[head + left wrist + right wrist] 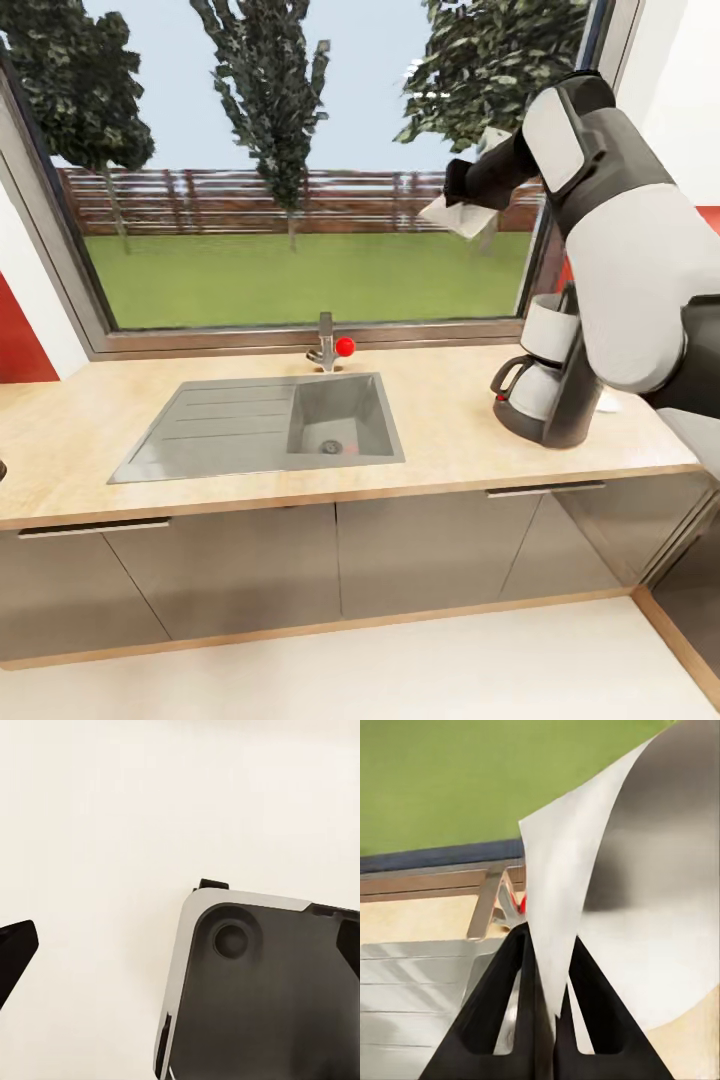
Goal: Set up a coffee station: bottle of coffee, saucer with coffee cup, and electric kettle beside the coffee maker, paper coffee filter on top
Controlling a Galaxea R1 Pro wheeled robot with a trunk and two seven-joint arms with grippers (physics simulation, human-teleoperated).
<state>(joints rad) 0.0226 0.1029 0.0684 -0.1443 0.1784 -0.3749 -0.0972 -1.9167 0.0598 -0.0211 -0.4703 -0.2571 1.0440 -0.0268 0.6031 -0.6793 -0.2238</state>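
Note:
My right gripper (462, 190) is raised in front of the window, shut on the white paper coffee filter (455, 214). It hangs above and to the left of the coffee maker (548, 385). In the right wrist view the black fingers (502, 1005) pinch the edge of the filter (615, 885), with the sink below. The dark grey coffee maker, with its white basket and pale carafe, stands on the kitchen countertop (450, 445) at the right, partly hidden by my right arm. My left gripper (180, 952) is open, its fingertips (13, 956) wide apart over the pale floor.
A grey steel sink (265, 425) with a faucet and red knob (332, 348) sits mid-counter below the big window. A small white thing (608, 403) lies behind the coffee maker. The robot's grey base (262, 997) lies under the left gripper.

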